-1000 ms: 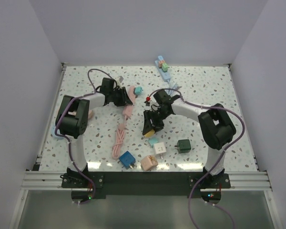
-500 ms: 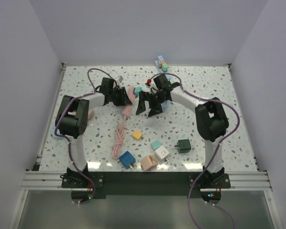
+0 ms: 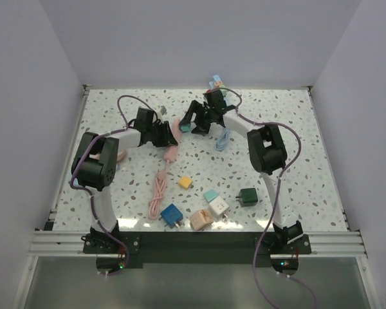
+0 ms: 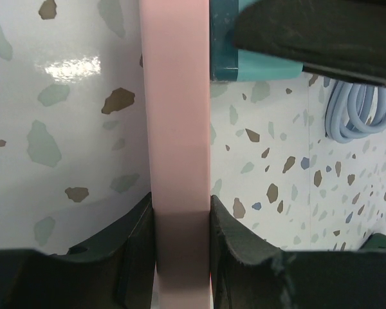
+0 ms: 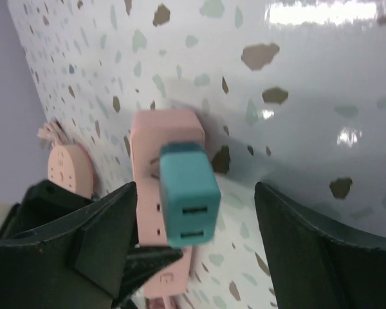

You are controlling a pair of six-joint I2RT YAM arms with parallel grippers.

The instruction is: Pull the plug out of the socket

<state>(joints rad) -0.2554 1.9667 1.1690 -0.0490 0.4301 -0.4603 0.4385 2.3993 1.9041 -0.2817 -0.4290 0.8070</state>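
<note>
Clamps the pink socket strip [image 4: 177, 129] in the left gripper [image 4: 180, 212], fingers [image 4: 132, 257] pressed against both long sides at the bottom of the left wrist view. Holds the strip flat on the speckled table [image 3: 296, 116], just above centre in the top view.

Spreads the right gripper [image 5: 195, 187] wide, one finger at lower left and one at lower right of its own view, with clear gaps to the teal plug [image 5: 188, 193] between them. Cannot tell contact from the left wrist view, where a dark finger overlaps the plug at upper right.

Finds the plug seated in the strip, standing up from its face near the left gripper. Shows two USB slots on the plug's outer face. Carries a small mark low on the strip in the right wrist view, too blurred to read.

Places a coiled blue cable [image 4: 360, 109] at the right edge of the left wrist view. Places a pink rounded piece [image 5: 71, 167] with small holes left of the strip in the right wrist view.
</note>
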